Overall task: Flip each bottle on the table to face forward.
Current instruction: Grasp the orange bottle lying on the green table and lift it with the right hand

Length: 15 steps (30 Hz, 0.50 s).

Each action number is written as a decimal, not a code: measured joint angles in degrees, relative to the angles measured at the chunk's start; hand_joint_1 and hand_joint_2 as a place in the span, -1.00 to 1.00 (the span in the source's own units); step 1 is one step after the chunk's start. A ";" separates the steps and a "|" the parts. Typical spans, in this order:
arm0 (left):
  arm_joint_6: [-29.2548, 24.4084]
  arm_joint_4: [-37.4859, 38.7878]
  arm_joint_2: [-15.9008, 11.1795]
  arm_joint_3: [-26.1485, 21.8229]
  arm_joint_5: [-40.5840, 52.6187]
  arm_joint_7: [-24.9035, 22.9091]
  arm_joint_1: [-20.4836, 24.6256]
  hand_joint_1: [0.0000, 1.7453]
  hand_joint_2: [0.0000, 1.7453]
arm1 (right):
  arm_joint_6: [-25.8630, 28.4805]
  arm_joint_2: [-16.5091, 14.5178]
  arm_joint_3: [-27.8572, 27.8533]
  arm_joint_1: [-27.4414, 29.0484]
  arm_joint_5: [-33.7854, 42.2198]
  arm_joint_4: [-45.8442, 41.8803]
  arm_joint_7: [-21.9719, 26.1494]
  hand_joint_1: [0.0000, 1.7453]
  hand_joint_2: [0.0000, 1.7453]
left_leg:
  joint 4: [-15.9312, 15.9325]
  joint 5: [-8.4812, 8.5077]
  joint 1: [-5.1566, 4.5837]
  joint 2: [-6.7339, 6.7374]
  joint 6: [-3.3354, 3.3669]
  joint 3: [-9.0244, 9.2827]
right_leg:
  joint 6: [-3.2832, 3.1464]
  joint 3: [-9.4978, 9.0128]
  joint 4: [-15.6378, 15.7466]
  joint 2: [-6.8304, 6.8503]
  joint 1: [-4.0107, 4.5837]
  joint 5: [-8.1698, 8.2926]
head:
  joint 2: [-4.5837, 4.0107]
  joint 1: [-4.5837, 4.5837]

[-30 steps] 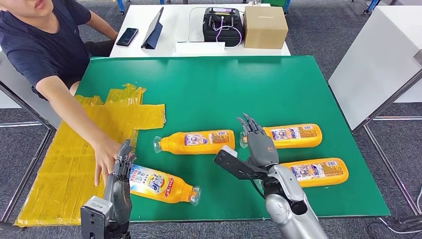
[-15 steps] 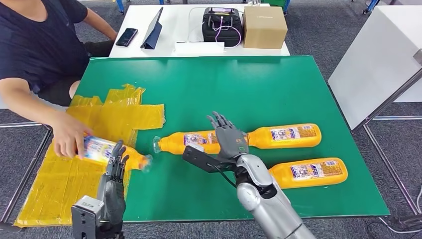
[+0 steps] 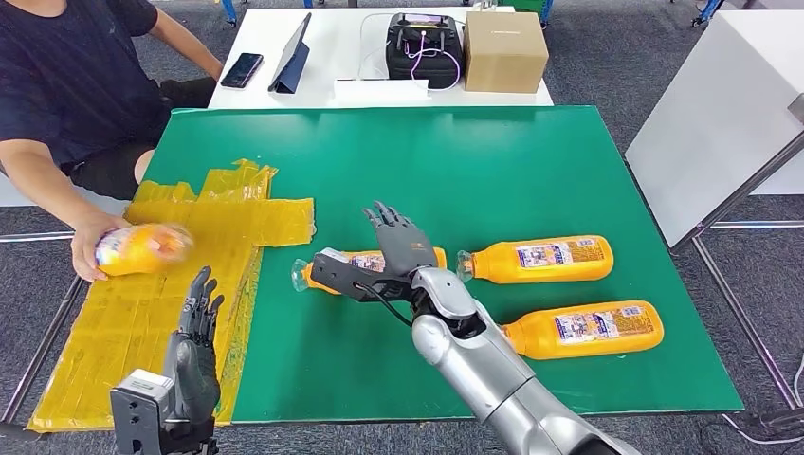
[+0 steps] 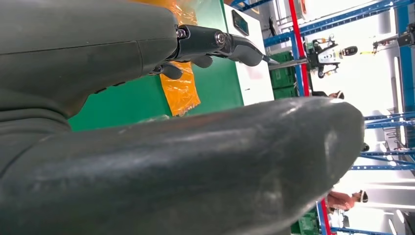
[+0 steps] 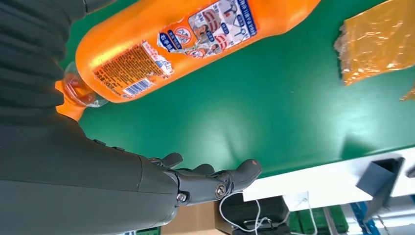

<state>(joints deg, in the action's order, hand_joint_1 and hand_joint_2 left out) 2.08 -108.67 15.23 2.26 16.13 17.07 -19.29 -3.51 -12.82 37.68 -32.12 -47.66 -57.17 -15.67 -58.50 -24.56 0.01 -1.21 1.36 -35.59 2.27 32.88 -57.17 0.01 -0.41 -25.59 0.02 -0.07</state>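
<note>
1. I am seeing my right hand (image 3: 403, 248) hovering with fingers spread and holding nothing, just over the middle bottle (image 3: 356, 270), which is lying on its side on the green desk (image 3: 493, 161).
2. My left hand (image 3: 194, 336) is sitting at the near left edge of the desk, fingers apart and empty, over the yellow sheet (image 3: 142, 313).
3. Two more bottles are lying on their sides to the right: the far right bottle (image 3: 540, 259) and the near right bottle (image 3: 588, 329), label sides showing.
4. A person's hand (image 3: 90, 248) is holding a fourth bottle (image 3: 142, 248) at the left, above the yellow sheet.
5. In the right wrist view the middle bottle (image 5: 181, 44) is showing its printed label.
</note>
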 joint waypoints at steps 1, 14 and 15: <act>0.07 0.00 0.00 -0.07 -0.13 -0.05 0.12 -1.00 -1.00 | -0.02 -0.26 0.06 -0.57 -0.18 0.95 -0.34 -1.00 1.00 | 0.00 0.00 0.00 0.00 0.00 0.00 | 0.00 0.00 0.00 0.00 0.00 0.00 | 0.00 0.00; 0.32 0.00 0.00 -1.16 -0.96 -0.33 0.60 -1.00 -1.00 | -0.23 -1.43 1.12 -4.19 -2.78 8.98 -3.30 -1.00 1.00 | 0.00 0.00 0.02 0.00 -0.01 0.00 | 0.00 0.01 0.00 0.00 0.01 0.00 | 0.00 0.00; 0.38 0.01 0.00 -1.25 -1.00 -0.39 0.61 -1.00 -1.00 | -0.48 -1.44 1.25 -4.40 -3.38 9.59 -3.84 -1.00 1.00 | 0.00 0.00 0.02 0.00 -0.01 0.00 | 0.00 0.01 0.00 0.00 0.01 0.00 | 0.00 0.00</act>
<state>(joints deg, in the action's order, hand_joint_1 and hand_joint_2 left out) 2.46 -108.67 15.23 1.01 15.12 16.68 -18.67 -3.99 -14.26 38.93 -36.52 -51.04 -47.57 -19.51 -58.50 -24.56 0.03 -1.21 1.35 -35.59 2.27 32.89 -57.17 0.01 -0.40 -25.59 0.02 -0.07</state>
